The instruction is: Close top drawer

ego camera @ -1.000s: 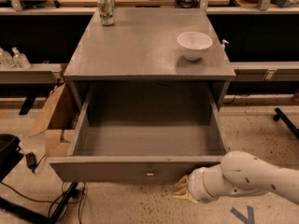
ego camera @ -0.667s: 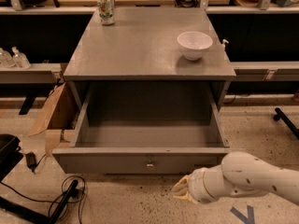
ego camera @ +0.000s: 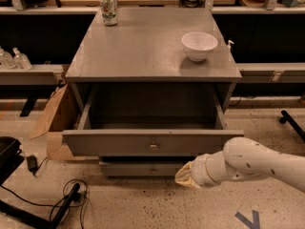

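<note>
The top drawer (ego camera: 119, 143) of the grey cabinet (ego camera: 143, 56) stands partly pulled out, its wide front panel facing me with a small metal knob (ego camera: 153, 147) at its centre. The inside that shows is bare. My gripper (ego camera: 184, 175) sits at the end of the white arm (ego camera: 257, 163) that comes in from the right. It is low, just below the right part of the drawer front, in front of a narrower lower drawer front (ego camera: 143, 168). Its tip is covered by tan padding.
A white bowl (ego camera: 199, 46) and a drink can (ego camera: 109, 9) stand on the cabinet top. A cardboard box (ego camera: 55, 123) leans at the cabinet's left. Cables (ego camera: 71, 199) and a black object (ego camera: 7, 159) lie on the floor at left. Benches run behind.
The drawer front has moved back toward the cabinet, so less of the drawer's inside shows. The lower drawer front has come into sight. The gripper stays low at the front right.
</note>
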Robot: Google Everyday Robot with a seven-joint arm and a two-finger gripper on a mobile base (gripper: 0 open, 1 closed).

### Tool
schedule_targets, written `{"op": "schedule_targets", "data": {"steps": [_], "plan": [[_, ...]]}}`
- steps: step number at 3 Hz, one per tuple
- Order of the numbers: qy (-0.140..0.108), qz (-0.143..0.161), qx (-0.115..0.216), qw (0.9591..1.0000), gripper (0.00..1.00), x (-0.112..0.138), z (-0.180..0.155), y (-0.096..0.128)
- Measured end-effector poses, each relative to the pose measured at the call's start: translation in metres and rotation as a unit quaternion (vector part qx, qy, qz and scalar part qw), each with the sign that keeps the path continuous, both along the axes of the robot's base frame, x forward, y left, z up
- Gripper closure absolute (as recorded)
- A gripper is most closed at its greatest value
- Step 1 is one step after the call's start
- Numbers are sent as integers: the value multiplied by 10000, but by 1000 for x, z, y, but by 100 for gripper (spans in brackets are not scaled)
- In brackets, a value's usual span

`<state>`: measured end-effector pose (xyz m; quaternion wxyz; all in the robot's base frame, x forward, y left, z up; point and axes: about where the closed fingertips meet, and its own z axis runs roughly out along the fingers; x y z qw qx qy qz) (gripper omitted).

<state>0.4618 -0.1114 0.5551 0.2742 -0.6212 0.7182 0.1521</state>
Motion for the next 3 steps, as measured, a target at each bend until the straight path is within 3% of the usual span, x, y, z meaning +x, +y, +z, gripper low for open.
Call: {"op": "schedule_targets", "data": {"steps": [2, 3], "plan": [[-428, -71, -70, 9990, 100, 88, 31, -6], [-447, -77, -69, 9989, 100, 92, 32, -5]]}}
